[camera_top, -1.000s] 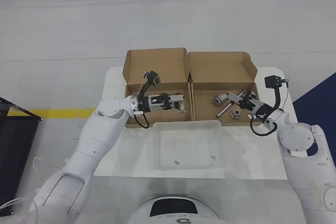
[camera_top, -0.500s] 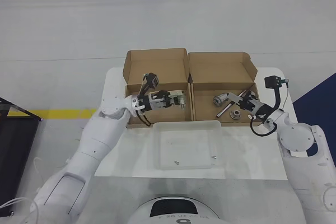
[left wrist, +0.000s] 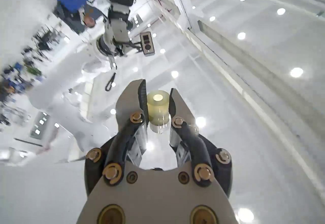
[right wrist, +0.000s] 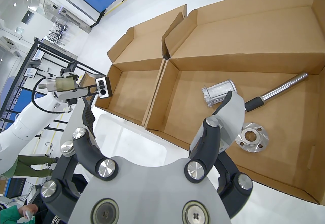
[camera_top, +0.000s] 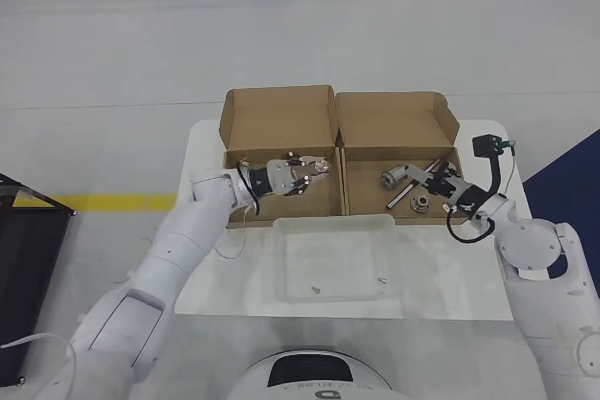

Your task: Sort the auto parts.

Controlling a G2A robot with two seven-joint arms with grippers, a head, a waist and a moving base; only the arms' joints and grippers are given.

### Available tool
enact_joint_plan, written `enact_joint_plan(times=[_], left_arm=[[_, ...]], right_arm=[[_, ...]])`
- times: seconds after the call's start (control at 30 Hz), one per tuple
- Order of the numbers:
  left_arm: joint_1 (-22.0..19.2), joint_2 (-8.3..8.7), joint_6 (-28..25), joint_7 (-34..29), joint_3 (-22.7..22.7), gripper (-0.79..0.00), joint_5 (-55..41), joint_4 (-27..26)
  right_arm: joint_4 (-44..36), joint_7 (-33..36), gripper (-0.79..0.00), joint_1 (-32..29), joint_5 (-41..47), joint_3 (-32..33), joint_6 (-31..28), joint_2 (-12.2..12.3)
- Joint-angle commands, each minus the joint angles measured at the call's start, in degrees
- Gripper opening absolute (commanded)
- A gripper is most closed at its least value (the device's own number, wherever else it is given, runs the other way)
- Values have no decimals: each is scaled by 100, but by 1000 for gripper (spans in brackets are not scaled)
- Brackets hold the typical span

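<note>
Top view: on white counter [camera_top: 220, 270], left box [camera_top: 280, 112] and right box [camera_top: 395, 118], open cardboard, side by side; clear tray [camera_top: 330, 255] just in front; grey floor [camera_top: 300, 40] with yellow line [camera_top: 110, 202] beyond. Left gripper [camera_top: 318, 168] clamped on pale cylinder [left wrist: 158, 108] over left box; right gripper [camera_top: 438, 182] spread open over right box.
</note>
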Motion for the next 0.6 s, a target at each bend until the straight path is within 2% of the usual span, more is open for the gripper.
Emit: enact_joint_plan(times=[0.0,0.17,0.3,0.4,0.5,0.57], left_arm=[[0,-31,108,185,107,-785,-363,-52],[-46,14,216,293,181,-785,-670,-74],[-69,68,19,196,184,-785,-536,-90],[-52,99,-1027,301,97,-785,-197,-161],[6,126,-2366,357,10,-785,230,-307],[5,162,-2971,175,-17,-785,585,-410]], right_arm=[[0,0,0,0,0,0,0,0],[0,0,0,0,0,0,0,0],[0,0,0,0,0,0,0,0],[0,0,0,0,0,0,0,0],[0,0,0,0,0,0,0,0],[0,0,0,0,0,0,0,0]])
